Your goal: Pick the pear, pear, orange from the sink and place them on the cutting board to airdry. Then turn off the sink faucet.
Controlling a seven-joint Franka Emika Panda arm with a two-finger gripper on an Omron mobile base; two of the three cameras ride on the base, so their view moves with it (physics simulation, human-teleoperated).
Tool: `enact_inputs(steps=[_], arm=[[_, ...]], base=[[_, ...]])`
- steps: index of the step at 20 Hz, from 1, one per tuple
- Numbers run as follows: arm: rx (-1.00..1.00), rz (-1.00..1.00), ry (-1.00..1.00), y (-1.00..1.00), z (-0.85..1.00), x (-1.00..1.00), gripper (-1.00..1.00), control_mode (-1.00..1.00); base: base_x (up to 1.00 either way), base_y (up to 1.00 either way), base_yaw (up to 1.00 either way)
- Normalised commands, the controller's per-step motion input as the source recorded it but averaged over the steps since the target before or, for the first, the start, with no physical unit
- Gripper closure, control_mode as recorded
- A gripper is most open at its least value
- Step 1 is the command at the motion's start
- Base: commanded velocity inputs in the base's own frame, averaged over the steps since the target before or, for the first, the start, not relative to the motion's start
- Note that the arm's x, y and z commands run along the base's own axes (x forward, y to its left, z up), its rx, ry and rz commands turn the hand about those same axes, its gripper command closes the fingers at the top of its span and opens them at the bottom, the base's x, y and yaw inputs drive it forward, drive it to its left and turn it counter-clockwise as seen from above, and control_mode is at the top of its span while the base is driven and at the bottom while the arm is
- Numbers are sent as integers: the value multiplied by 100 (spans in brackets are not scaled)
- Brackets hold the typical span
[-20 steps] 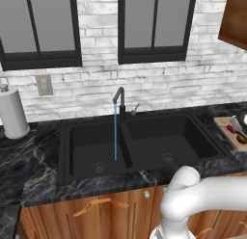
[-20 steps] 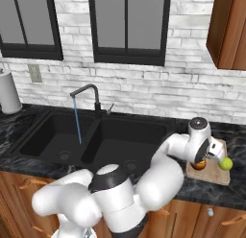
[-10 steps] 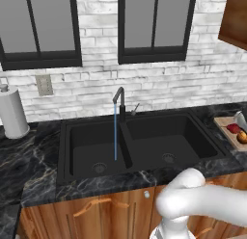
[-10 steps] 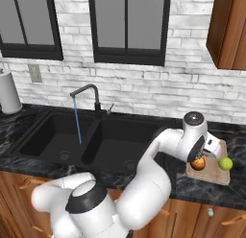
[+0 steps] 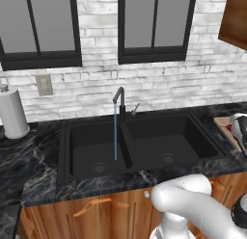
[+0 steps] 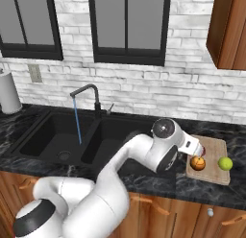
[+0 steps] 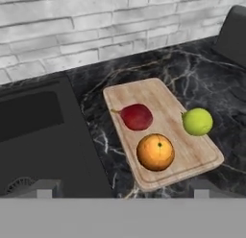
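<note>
On the light wooden cutting board [image 7: 158, 95] lie the dark red pear [image 7: 137, 116], the yellow-green pear [image 7: 198, 121] and the orange [image 7: 155, 151], each apart from the others. My gripper [image 7: 123, 189] hangs open above the board's near end with nothing between its fingers. From the right base view the gripper [image 6: 198, 152] hovers just over the orange [image 6: 197, 162], beside the green pear [image 6: 225, 163] on the cutting board [image 6: 216, 145]. The black sink [image 5: 144, 141] holds no fruit. A thin blue stream of water runs from the black sink faucet [image 5: 119, 99] into the left basin.
A paper towel roll [image 5: 12, 112] stands on the counter at far left. The faucet's thin lever [image 5: 136, 108] sits at its base. A dark wooden cabinet [image 6: 228, 30] hangs above the board. The brick wall with two windows backs the black marble counter [image 6: 158, 182].
The gripper went from shut on the green pear to open, leaving the green pear on the board. The hand has since risen and drawn back slightly toward the sink.
</note>
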Motion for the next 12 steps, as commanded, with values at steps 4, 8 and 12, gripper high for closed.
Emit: enact_inputs(steps=[4,8,12], arm=[[0,8,-24,39,96,-38,-100,-100],[-4,19,-27,18,44,-66,-100,-100],[-13,15,-23,42,-5,-70,-100,-100]], base=[[0,0,0],[0,0,0],[0,0,0]])
